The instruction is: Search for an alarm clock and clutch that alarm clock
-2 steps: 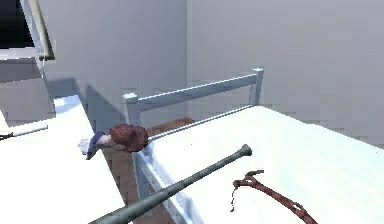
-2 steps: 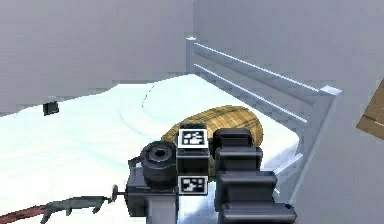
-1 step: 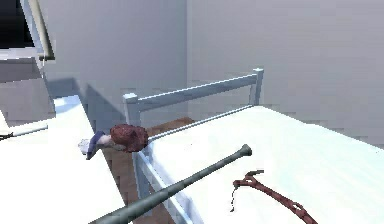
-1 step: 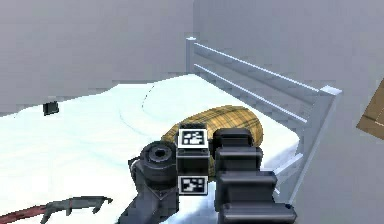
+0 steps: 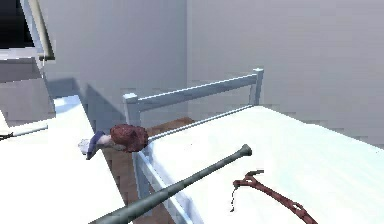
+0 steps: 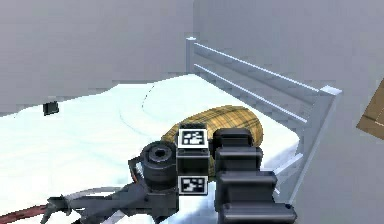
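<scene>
Rising from the arm side view's bottom edge, the dark arm [image 6: 245,185] carries two white marked squares [image 6: 192,138]. Left of them sits the gripper's round dark body, and its gripper [image 6: 75,200] reaches left over the white mattress [image 6: 110,130]. A reddish-brown strip [image 6: 25,213] lies on the mattress by the fingertips, so I cannot tell whether the gripper holds anything. A small dark object [image 6: 50,107], too small to name, lies farther out on the bed at the left.
A plaid pillow [image 6: 228,124] lies by the pale blue bed frame [image 6: 262,82]. In the forward view a baseball bat [image 5: 190,180] and a reddish-brown strap-like thing [image 5: 265,195] lie on the bed [image 5: 300,145]. A white desk [image 5: 50,170] at left bears a reddish-brown lump [image 5: 125,138].
</scene>
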